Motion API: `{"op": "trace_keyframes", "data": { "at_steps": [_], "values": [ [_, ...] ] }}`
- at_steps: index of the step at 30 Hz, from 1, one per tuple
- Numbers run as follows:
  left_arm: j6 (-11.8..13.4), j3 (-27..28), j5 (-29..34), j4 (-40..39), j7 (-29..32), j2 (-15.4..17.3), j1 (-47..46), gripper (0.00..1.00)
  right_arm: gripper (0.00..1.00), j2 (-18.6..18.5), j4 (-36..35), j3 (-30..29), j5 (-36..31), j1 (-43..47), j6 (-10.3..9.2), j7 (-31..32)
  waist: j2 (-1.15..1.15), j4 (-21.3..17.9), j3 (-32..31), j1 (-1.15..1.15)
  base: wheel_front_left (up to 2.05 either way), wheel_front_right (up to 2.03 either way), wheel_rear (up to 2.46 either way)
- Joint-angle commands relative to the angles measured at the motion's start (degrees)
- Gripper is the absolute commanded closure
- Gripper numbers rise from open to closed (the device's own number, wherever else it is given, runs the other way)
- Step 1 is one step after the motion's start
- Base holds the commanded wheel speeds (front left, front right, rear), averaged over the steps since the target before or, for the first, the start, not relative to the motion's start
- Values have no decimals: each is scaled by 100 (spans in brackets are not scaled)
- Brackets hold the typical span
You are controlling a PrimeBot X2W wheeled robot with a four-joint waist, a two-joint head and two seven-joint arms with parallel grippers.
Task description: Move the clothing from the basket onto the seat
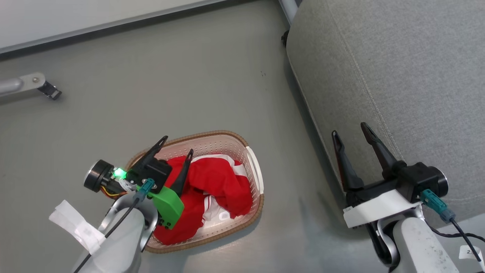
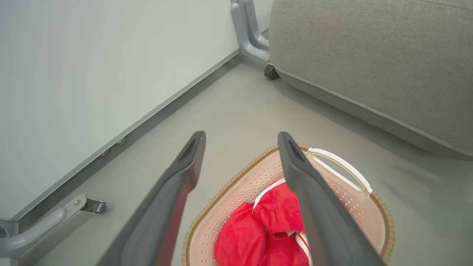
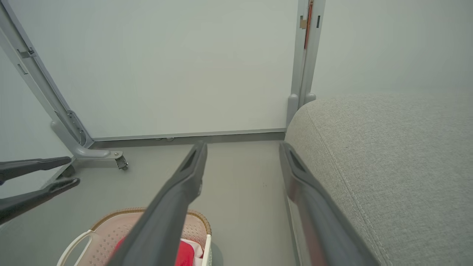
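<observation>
right tool [image 3: 242,147] spread wide, seat [image 3: 388,166] alongside, basket [image 3: 103,236] holding clothing [image 3: 184,255] lower left

Red/white-striped clothing [image 1: 216,185], cream basket [image 1: 227,146] w/ brown rim, grey seat [image 1: 398,76].

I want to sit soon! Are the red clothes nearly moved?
Nothing done yet: the bright red fabric clothing lies in the cream perforated plastic basket, none on the light-grey fabric seat. In hand: the open left gripper hovers over the basket, empty. Left: moving every piece.
</observation>
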Motion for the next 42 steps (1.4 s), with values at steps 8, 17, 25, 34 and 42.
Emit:
{"op": "trace_keyframes", "data": {
  "at_steps": [8, 17, 25, 34, 42],
  "values": [
    [-17, -355, -77, 847, -4, 252, -649, 0, 0, -18, -228, 14, 86, -364, -2, -14, 0, -465, 984, 0, 0, 0, 0],
    [-12, -880, -220, 1789, -4, 463, -1393, 0, 0, -15, -458, 32, 105, -756, -2, -14, 0, -545, 1718, 0, 0, 0, 0],
    [-12, -1432, -341, 2402, -4, 549, -1981, 0, 0, -16, -678, -47, 10, -996, -2, -14, 0, -519, 2294, 0, 0, 0, 0],
    [-12, -2234, -287, 3304, 87, 575, -2774, 0, 0, -17, -987, -93, -153, -1233, -2, -14, 0, -415, 3033, 0, 0, 0, 0],
    [-12, -2718, -196, 3562, 481, 616, -3301, 0, 0, -17, -1221, -142, -259, -1273, -2, -13, 0, -315, 3511, 0, 0, 0, 0]
  ]
}}
